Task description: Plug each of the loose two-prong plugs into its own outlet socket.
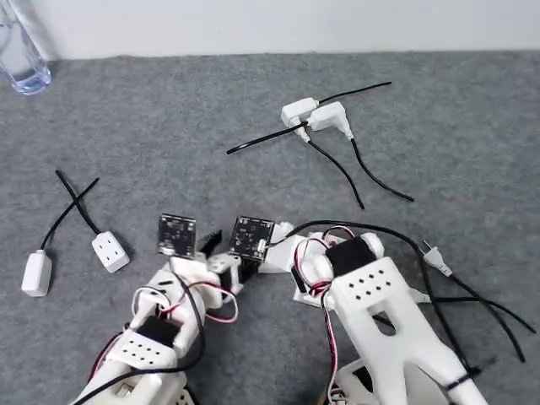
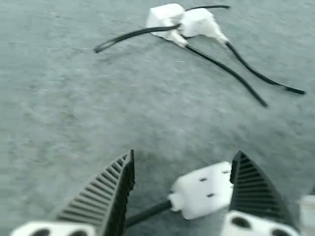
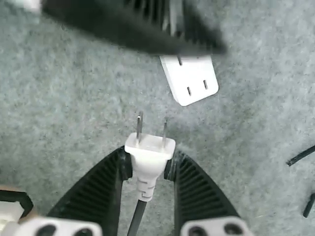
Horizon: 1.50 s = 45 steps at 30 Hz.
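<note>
My right gripper (image 3: pixel 150 158) is shut on a white two-prong plug (image 3: pixel 149 147), whose black cable runs back between the fingers. Its prongs point at a white outlet socket (image 3: pixel 191 78) lying on the grey carpet a short gap ahead. That same socket (image 2: pixel 203 191) lies between the fingers of my open left gripper (image 2: pixel 186 156), close against one finger (image 2: pixel 251 184) and well apart from the other. A black finger of the left gripper (image 3: pixel 133 24) crosses above the socket in the right wrist view. Both arms meet at the front middle of the table in the high view.
Two pairs of plug and socket, each joined together (image 1: pixel 316 116), lie at the back right with black cables. At the left lie a loose socket (image 1: pixel 110 251) and a white piece on a cable (image 1: pixel 36 273). Another loose plug (image 1: pixel 434 257) lies at the right. A clear glass (image 1: pixel 21 63) stands at the back left corner.
</note>
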Each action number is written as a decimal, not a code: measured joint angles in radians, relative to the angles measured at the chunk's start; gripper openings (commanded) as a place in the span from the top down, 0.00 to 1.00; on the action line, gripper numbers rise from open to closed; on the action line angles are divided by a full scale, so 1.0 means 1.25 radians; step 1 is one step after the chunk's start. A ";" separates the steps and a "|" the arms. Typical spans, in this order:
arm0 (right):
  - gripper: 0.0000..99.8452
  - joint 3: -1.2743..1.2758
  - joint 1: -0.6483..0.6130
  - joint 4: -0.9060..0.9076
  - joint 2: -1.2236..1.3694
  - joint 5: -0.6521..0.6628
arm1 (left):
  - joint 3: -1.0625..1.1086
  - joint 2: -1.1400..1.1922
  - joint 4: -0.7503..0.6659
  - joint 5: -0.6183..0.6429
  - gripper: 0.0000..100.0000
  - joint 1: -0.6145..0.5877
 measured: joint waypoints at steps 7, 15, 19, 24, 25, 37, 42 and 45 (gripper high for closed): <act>0.99 0.000 -0.006 -0.009 0.000 -0.010 | 0.000 0.000 -0.002 0.016 0.70 0.064; 0.99 0.000 -0.007 -0.010 -0.004 -0.012 | 0.000 0.000 -0.002 0.016 0.70 0.074; 0.99 0.000 -0.006 -0.010 -0.012 -0.034 | 0.000 0.000 -0.002 0.016 0.70 0.090; 0.99 0.000 -0.052 -0.010 -0.012 -0.042 | 0.000 0.000 -0.002 0.016 0.70 0.088; 0.99 0.000 -0.064 -0.010 -0.012 -0.048 | 0.000 0.000 -0.002 0.016 0.70 0.088; 0.99 0.001 -0.115 -0.009 -0.012 -0.082 | 0.000 0.000 -0.002 0.022 0.70 0.088; 0.99 -0.023 -0.114 0.037 -0.061 -0.081 | 0.000 -0.002 -0.002 0.022 0.70 0.090; 0.99 -0.031 -0.108 0.044 -0.103 -0.080 | -0.001 -0.007 -0.006 0.022 0.70 0.087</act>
